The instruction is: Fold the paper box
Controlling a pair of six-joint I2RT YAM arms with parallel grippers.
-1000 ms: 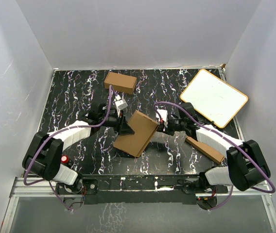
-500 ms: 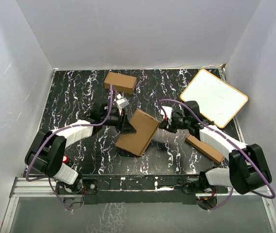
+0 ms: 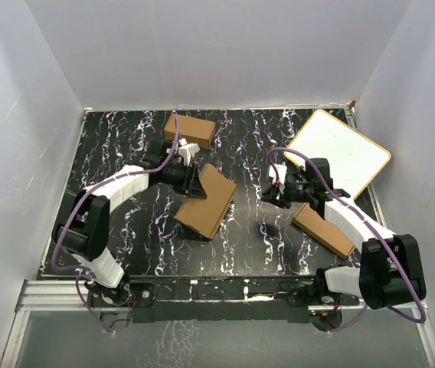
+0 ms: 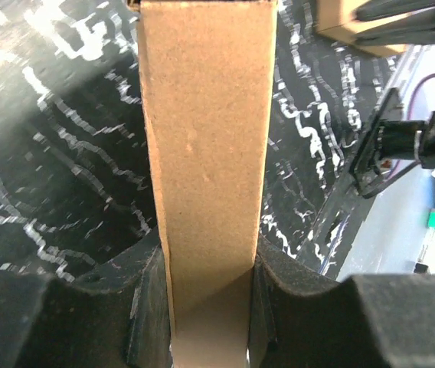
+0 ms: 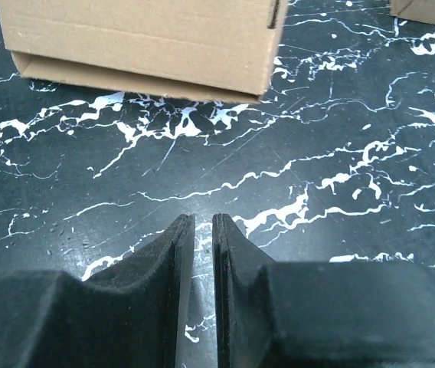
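The right tool [image 5: 203, 230] is slightly open, holding nothing. A stretch of black, white-veined desk [image 5: 340, 138] lies ahead of it, then the flat brown corrugated-cardboard paper box [image 5: 141, 46]. The left tool [image 4: 206, 264] grips that box's narrow edge, and the box extends straight ahead.

Bright, even light, soft shadow under the paper box [image 3: 206, 201], left wrist background blurry.

Paper box [image 3: 206, 203] central, small carton [image 3: 190, 129] just behind, white board [image 3: 338, 153] right.
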